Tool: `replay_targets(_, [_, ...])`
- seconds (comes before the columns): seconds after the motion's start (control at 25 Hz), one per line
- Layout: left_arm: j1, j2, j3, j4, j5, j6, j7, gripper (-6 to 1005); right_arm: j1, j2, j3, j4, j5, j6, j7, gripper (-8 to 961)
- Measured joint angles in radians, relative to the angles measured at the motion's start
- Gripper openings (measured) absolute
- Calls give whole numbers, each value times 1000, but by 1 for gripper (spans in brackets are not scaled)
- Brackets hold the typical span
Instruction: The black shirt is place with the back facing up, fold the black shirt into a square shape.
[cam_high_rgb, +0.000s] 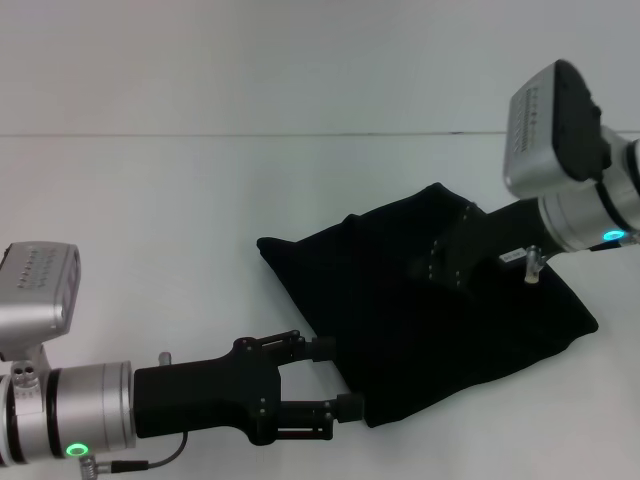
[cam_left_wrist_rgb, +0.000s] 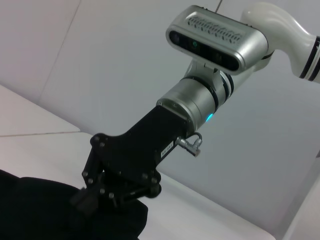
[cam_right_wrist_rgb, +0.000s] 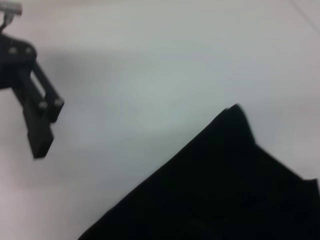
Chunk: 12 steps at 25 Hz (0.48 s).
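1 black shirt (cam_high_rgb: 440, 320) lies on 1 white table (cam_high_rgb: 150, 200). 2 grippers show: the left gripper (cam_high_rgb: 335, 378) at the near left, the right gripper (cam_high_rgb: 445, 262) at the far right, each with 2 fingers.

Setting: a bare test bench, most likely a lab or robot trial room. Evidence, as I see it from my own cameras:

- table (cam_high_rgb: 150, 220): plain white, matte, running wide before me, with no cloth, markings or household goods on it.
- wall (cam_high_rgb: 300, 60): plain pale grey-white, meeting the table at a straight line; in my left wrist view it shows flat panels with thin seams.
- One work item only: a shirt (cam_high_rgb: 400, 330), black, lying bunched on the white top.

Nothing domestic, commercial or office-like shows.
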Motion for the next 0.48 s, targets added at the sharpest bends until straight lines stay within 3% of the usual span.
replay_targets(0.24, [-5,0,-2,1,0,-1,0,887,2,-16,77,0,17,38,32,10])
replay_targets(0.48, [-18,4,-2,2,-2,-1,0,887,7,-24,95,10,17,190,146,10])
